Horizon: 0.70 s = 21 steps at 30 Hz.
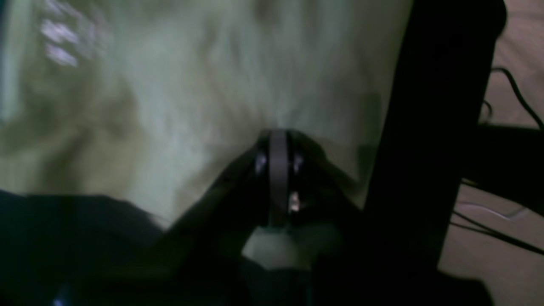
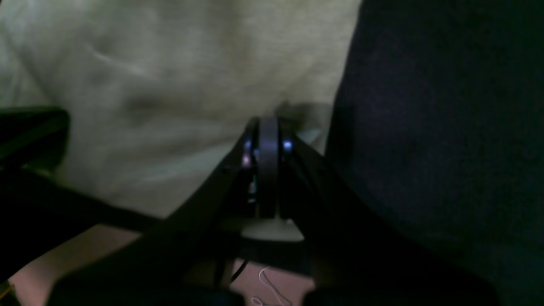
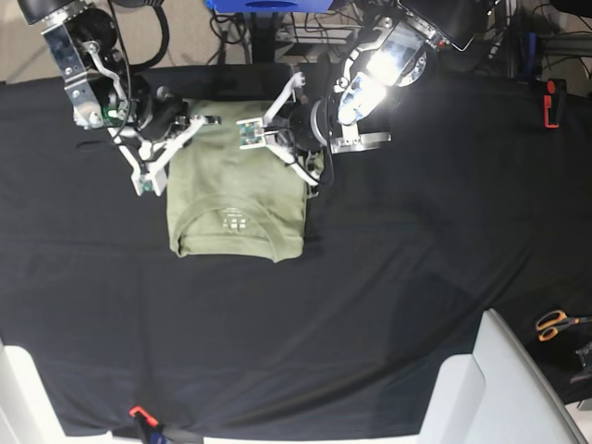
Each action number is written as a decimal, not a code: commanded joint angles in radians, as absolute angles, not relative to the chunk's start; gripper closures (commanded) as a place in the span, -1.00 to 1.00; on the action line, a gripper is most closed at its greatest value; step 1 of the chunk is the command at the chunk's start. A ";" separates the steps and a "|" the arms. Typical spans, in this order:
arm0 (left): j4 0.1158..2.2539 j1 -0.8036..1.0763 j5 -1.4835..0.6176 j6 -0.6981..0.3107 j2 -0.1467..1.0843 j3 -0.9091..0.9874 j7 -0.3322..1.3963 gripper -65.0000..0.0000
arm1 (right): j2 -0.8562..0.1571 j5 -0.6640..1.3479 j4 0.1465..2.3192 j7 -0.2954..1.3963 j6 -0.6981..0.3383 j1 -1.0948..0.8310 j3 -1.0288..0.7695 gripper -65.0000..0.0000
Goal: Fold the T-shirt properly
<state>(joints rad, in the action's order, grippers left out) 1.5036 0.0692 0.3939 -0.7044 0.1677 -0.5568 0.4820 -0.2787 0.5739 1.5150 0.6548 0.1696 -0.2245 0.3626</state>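
You are seeing the left end effector (image 1: 278, 140) and right end effector (image 2: 267, 127) each pinching shut on the folded T-shirt (image 3: 236, 199); it is lying on the desk (image 3: 416, 259).

The T-shirt (image 3: 236, 199) is soft, matt sage-green cloth, faintly creased, with a small white printed label (image 3: 235, 220) at the neck; the table cloth (image 3: 370, 277) is black matt fabric, smooth; the left gripper (image 3: 310, 176) and the right gripper (image 3: 148, 180) are white plastic with dark parts; one arm housing (image 3: 384, 65) gleams like glossy metal.
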 commanded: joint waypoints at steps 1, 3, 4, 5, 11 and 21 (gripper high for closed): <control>1.500 0.062 0.392 -0.698 0.165 -0.555 0.473 1.00 | -0.285 0.572 1.501 0.647 0.170 -0.219 0.358 1.00; 1.486 0.061 0.392 -0.698 0.165 -0.555 0.473 1.00 | -0.283 0.572 1.478 0.633 0.170 -0.219 0.366 1.00; 1.484 0.059 0.392 -0.698 0.165 -0.555 0.473 1.00 | -0.282 0.572 1.477 0.630 0.170 -0.220 0.366 1.00; 1.486 0.059 0.392 -0.698 0.166 -0.553 0.475 1.00 | -0.282 0.572 1.478 0.630 0.170 -0.226 0.366 1.00; 1.483 0.064 0.392 -0.698 0.177 -0.555 0.479 1.00 | -0.285 0.572 1.537 0.634 0.170 -0.237 0.361 1.00; 1.891 0.166 0.392 -0.698 0.148 -0.306 0.481 1.00 | -0.387 0.570 1.952 0.728 0.334 -0.338 0.325 1.00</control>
<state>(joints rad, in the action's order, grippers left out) 1.8816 0.1596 0.4026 -0.6907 0.1482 -0.3000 0.4908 -0.3824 0.5583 1.9381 0.7361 0.3420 -0.3351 0.3279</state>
